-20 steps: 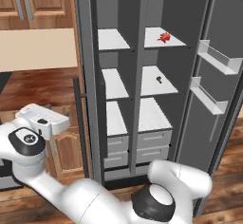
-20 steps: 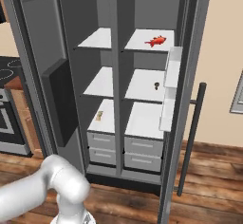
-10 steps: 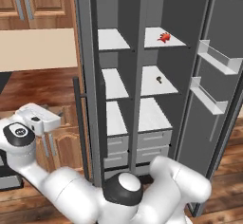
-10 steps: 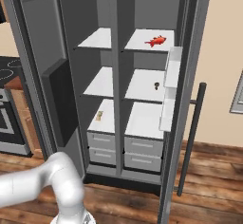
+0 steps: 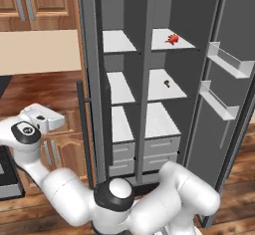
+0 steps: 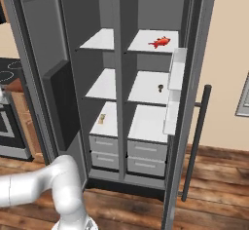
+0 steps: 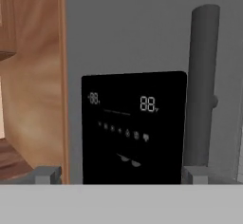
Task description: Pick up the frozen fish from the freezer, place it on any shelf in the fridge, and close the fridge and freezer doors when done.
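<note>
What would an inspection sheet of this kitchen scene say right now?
Surface: top shelf of the wider compartment, white and flat.
Job's things: frozen fish lies on that shelf; both doors stand open.
Clutter: small dark item one shelf below; tan item in the narrower compartment.
Grippers: tool open, empty, facing the black dispenser panel.
Cables: nothing seen.
Surroundings: wooden cabinets, wood floor.

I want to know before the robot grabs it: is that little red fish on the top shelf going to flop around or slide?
The tiny red-orange lumpy fish probably stays stiff, since it keeps its shape lying flat. It looks light, being far smaller than the flat white shelf. It might slide if nudged on that smooth surface.
</note>
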